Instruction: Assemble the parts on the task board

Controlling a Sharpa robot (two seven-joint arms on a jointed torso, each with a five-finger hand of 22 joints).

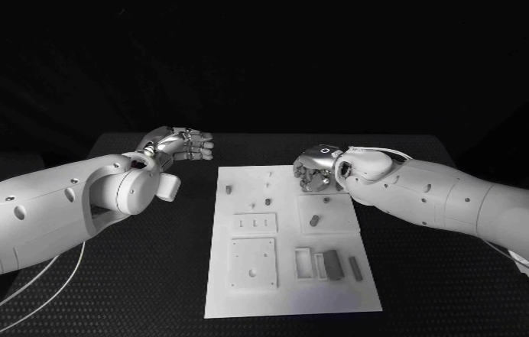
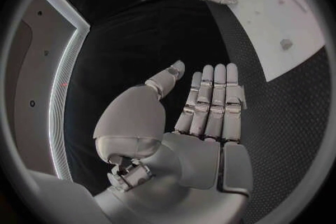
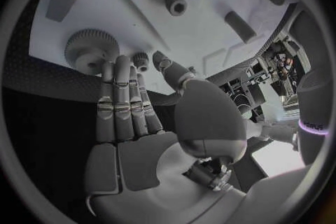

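Two hands hold nothing, fingers apart. The left hand (image 1: 180, 145) hangs over the bench (image 1: 441, 276), beside the board (image 1: 289, 291). The right hand (image 1: 316, 167) hangs over the board's far edge, near a gear (image 3: 92, 46). Small parts (image 1: 333, 264) lie on the board. The word "sharpa" can be read on an arm.

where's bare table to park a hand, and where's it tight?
Free: black table left of the task board, below the left hand; also right of the board's near corner. Crowded: far right corner, where the right hand hangs over parts.
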